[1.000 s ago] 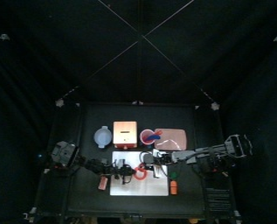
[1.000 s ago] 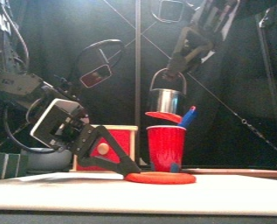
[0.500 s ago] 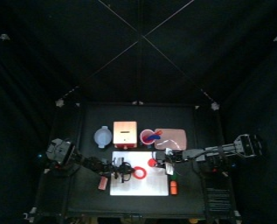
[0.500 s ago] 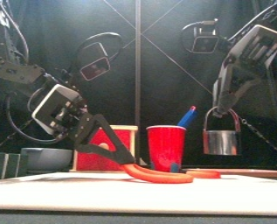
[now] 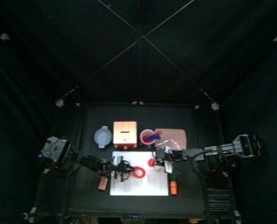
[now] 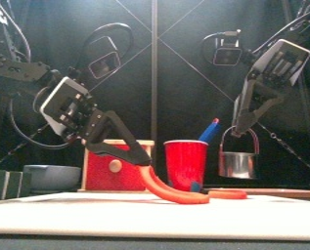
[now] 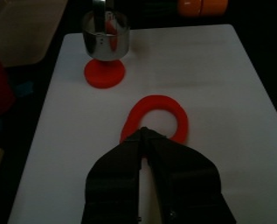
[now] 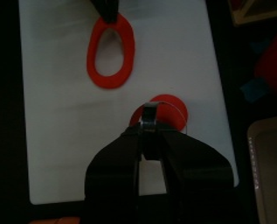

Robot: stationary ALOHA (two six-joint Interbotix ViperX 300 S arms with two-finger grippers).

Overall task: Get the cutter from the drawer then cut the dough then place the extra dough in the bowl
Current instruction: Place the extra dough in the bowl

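Okay, the left gripper [image 7: 144, 135] was clamped shut on one end of the dough ring [image 7: 159, 118]. It held that end up off the white cutting board [image 7: 228, 96], while the ring's other end drooped down and rested on the board. In the front view the ring hung as a red curve from the jaws down to the board surface.

The right gripper [image 6: 239, 131] was closed on the wire handle of the cutter [image 6: 240, 162]. The metal cutter hung upright under the jaws, clear of the board. Right below it lay the small dough disc [image 7: 106, 73], flat on the board and apart from the ring. In the right wrist view the disc showed just past the jaw tips, with the ring farther off beside the other arm's tip.

Both arms were over the board, the left coming in from the left and the right from the right, with the ring between them.

Behind the board stood the wooden box [image 5: 125, 133], its red drawer front facing forward; I couldn't tell how far the drawer was out. The bowl [image 5: 102, 136] sat just left of the box, near the back-left of the table. The red cup [image 6: 188, 164] stood right of the box with a blue knife [image 6: 209, 127] sticking out of it. An orange toy [image 5: 173, 186] lay just off the board's front right corner.
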